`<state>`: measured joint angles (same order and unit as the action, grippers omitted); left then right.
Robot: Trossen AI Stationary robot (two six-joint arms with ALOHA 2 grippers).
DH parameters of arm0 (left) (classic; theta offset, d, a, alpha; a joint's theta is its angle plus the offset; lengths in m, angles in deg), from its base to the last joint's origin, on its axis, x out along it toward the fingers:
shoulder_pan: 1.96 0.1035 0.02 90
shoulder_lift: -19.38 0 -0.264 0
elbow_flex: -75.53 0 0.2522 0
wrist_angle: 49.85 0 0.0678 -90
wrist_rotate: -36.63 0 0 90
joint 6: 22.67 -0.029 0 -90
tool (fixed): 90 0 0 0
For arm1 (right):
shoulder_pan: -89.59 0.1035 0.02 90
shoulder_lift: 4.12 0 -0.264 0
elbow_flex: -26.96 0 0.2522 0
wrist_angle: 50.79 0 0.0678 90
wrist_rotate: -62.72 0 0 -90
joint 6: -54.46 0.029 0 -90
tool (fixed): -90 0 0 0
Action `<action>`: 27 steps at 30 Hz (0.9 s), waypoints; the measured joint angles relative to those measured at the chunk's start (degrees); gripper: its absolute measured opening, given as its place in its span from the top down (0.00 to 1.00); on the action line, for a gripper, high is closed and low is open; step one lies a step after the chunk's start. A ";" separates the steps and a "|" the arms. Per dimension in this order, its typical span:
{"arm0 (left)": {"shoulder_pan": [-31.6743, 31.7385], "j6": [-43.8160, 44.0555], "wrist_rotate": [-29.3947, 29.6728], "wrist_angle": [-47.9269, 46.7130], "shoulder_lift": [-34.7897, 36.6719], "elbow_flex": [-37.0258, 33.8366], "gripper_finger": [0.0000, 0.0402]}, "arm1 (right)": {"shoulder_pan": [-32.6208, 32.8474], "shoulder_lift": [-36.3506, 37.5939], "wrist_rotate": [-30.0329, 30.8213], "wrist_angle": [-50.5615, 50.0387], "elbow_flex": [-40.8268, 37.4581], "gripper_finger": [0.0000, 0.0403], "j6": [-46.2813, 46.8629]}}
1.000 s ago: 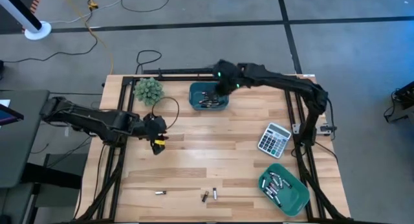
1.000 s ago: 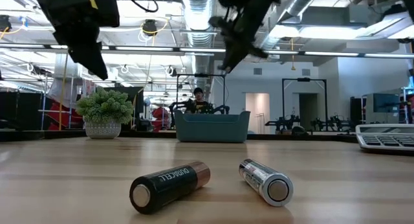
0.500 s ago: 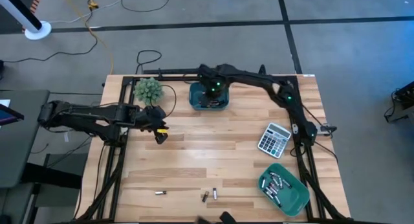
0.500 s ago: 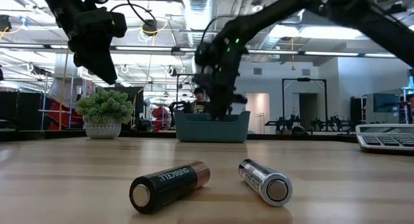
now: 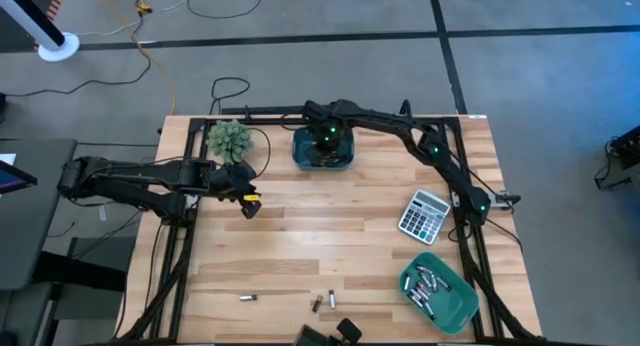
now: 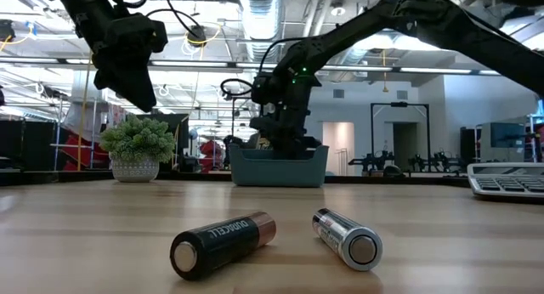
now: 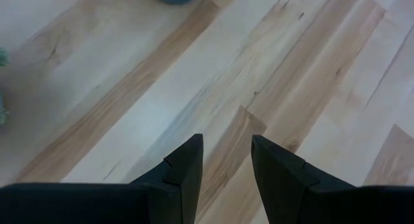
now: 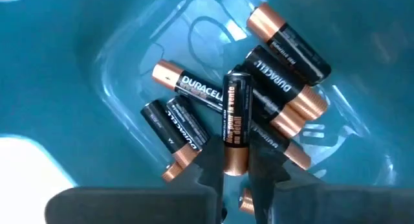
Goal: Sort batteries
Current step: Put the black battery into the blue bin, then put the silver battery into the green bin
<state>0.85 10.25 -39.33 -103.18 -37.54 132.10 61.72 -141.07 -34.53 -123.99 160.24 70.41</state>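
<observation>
The far teal bin (image 5: 323, 149) holds several black-and-copper batteries (image 8: 194, 114). My right gripper (image 8: 236, 169) reaches down into this bin and is opening to let go of one more black-and-copper battery (image 8: 236, 123). Three loose batteries lie on their sides near the table's near edge (image 5: 248, 297) (image 5: 316, 304) (image 5: 332, 299); in the low view one is black and copper (image 6: 223, 243) and one silvery (image 6: 347, 236). My left gripper (image 7: 226, 156) hovers open above bare wood at the table's left (image 5: 248, 201). My right gripper has the battery's copper end (image 8: 236, 160) between the two opening fingers, coming from above and pointing down into the bin. The battery runs on along the fingers' line, and its black end (image 8: 237, 81) is down over the pile of batteries in the bin.
A second teal bin (image 5: 440, 294) with silvery batteries sits at the near right corner. A grey-white calculator (image 5: 423, 216) lies at the right, and a small potted plant (image 5: 230, 138) stands at the far left. Bare wood spans the middle of the table (image 5: 330, 236).
My right gripper has moved toward the table's left and down, from above the far bin's right side into the bin, with the arm stretching out lower. My left gripper has drifted slightly toward the right and far edge.
</observation>
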 joint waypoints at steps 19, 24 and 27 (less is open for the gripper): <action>-0.02 -7.49 0.08 -5.16 -0.82 0.00 0.69 | -0.45 6.84 0.09 -0.52 -0.02 0.70 -0.98; -0.97 -7.62 0.11 -4.17 -0.82 0.00 0.69 | -0.29 13.86 0.13 -1.62 -0.02 0.70 0.08; -2.86 -7.65 -0.90 -3.51 -0.84 0.00 0.69 | 0.32 18.42 0.44 -1.98 -1.03 0.70 -0.48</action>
<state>-2.00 2.60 -40.23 -106.69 -38.38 132.10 62.04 -122.65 -34.09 -125.96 159.21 69.93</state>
